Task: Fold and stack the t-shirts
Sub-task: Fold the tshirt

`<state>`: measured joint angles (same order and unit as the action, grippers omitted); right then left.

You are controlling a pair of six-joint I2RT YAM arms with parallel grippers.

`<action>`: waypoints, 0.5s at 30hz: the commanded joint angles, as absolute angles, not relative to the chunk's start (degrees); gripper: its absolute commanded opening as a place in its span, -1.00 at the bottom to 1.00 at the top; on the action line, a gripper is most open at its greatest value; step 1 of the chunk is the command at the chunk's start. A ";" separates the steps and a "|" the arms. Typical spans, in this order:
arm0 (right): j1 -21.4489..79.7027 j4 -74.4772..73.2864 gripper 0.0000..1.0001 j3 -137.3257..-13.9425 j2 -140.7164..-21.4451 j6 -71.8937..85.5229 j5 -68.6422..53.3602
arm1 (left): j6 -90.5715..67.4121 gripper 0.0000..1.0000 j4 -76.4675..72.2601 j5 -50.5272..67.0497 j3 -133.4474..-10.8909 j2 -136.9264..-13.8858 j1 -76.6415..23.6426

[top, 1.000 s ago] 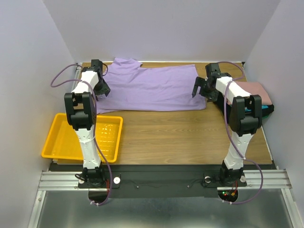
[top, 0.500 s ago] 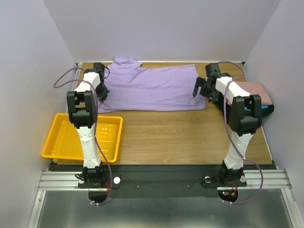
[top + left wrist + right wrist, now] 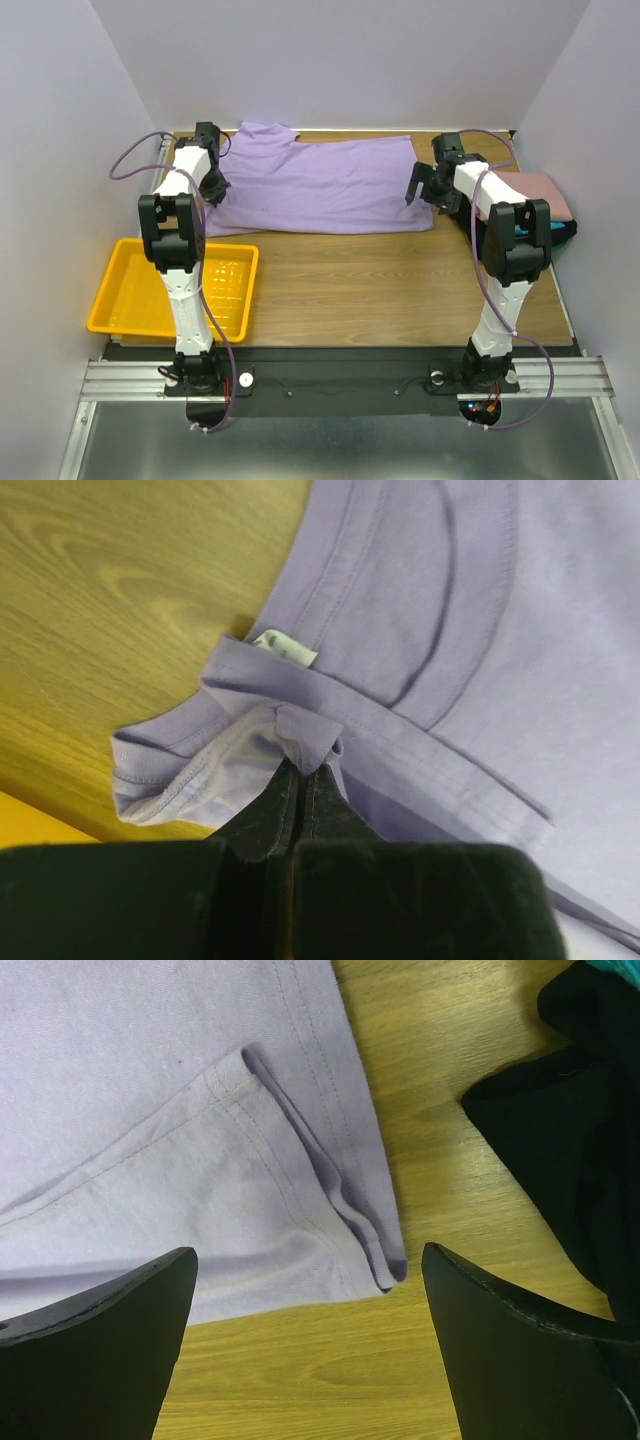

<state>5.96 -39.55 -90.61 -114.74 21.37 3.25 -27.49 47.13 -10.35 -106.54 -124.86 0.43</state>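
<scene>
Pinching a bunched fold of the one lavender t-shirt (image 3: 450, 630), the left pincer (image 3: 303, 775) is clamping tight. Its two fingers are meeting on the cloth at a sleeve edge, and the shirt's single small label (image 3: 285, 648) is lying just beyond the fingertips. The rest of that shirt is spreading away from this pincer across the far part of the table (image 3: 380, 280), reaching the right pincer (image 3: 308, 1255). That one is gaping wide and gripping nothing, and the shirt's hemmed corner is lying between its two fingers. Just outside one finger a black t-shirt (image 3: 560, 1130) is lying, with a sliver of a teal t-shirt (image 3: 600, 965) past it. From above, a pink t-shirt (image 3: 545, 190) is topping that pile behind the right arm. It seems to be three folded shirts, though the arm is hiding much of them. One yellow tray (image 3: 110, 300) is sitting nearer the arm bases than the left pincer.
</scene>
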 commanded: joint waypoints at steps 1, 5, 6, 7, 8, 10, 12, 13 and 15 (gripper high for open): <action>5.89 -37.79 1.00 -91.49 -114.52 21.27 4.04 | -26.72 -1.00 47.90 -10.90 -111.35 -120.23 -1.39; 5.89 -37.79 1.00 -91.41 -114.61 21.18 4.04 | -26.28 -1.00 47.73 -10.81 -113.55 -121.55 -1.76; 5.89 -37.79 1.00 -91.32 -114.70 21.18 4.13 | -26.19 -1.00 47.20 -10.72 -113.99 -121.81 -1.76; 5.89 -37.79 1.00 -91.32 -114.61 21.09 4.13 | -26.10 -1.00 47.20 -10.29 -114.43 -122.60 -1.76; 5.89 -37.79 1.00 -91.41 -114.70 21.09 4.22 | -26.02 -1.00 47.46 -10.11 -114.96 -122.96 -1.84; 5.89 -37.71 1.00 -91.49 -114.52 20.92 4.39 | -26.19 -1.00 47.38 -10.46 -115.75 -123.48 -1.93; 5.80 -37.71 1.00 -91.49 -114.52 20.83 5.01 | -26.19 -1.00 46.41 -10.72 -115.84 -123.57 -2.02; 5.89 -37.71 1.00 -91.49 -114.52 20.83 5.10 | -26.45 -1.00 46.06 -11.07 -115.84 -123.57 -2.02; 5.89 -37.71 1.00 -91.58 -114.61 20.74 5.10 | -27.42 -1.00 46.23 -11.60 -115.84 -123.84 -2.02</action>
<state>5.96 -39.42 -90.61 -114.76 21.23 3.66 -26.85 46.48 -9.98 -113.21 -124.86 -2.15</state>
